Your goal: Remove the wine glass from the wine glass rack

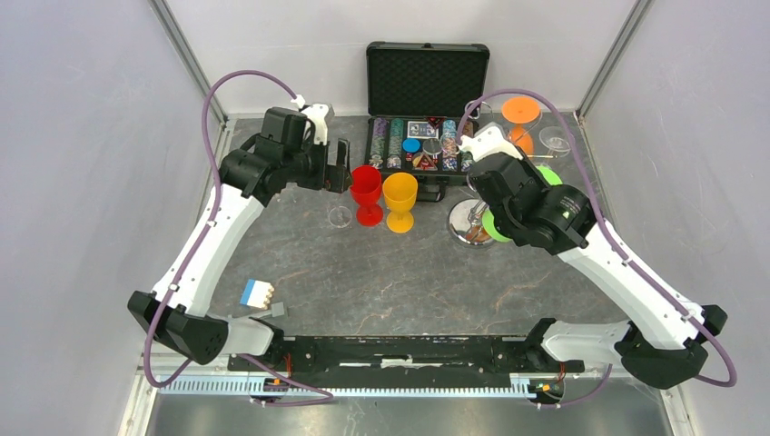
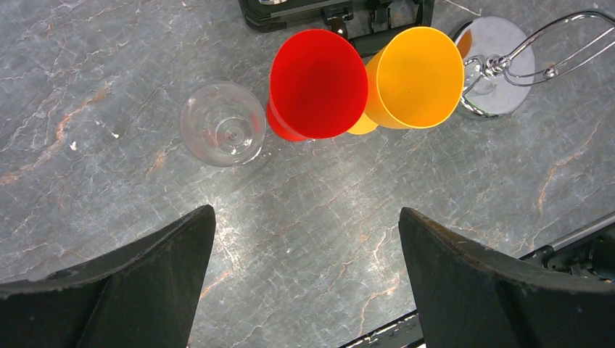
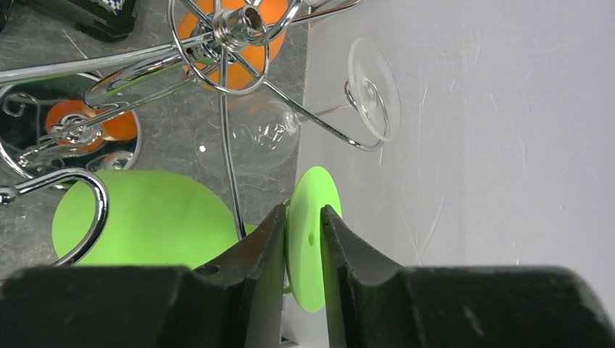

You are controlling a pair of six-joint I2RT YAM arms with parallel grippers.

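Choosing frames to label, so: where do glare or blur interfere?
Left wrist: the wine glass rack's disc base mirrors brightly; the clear glass is faint. Right wrist: the fingers are dark and featureless, the rack's wires glint. Top external: even light, sharp.

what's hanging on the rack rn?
Green glass, foot pinched by right gripper; a clear glass; an orange glass. Right arm covers the remaining hooks from above.

the wine glass rack (image 3: 243, 22) is shiny chrome, the wine glass (image 3: 312, 196) matt plastic.

Left gripper (image 2: 304, 217) gapes wide; right gripper (image 3: 304, 212) is pinched narrow.
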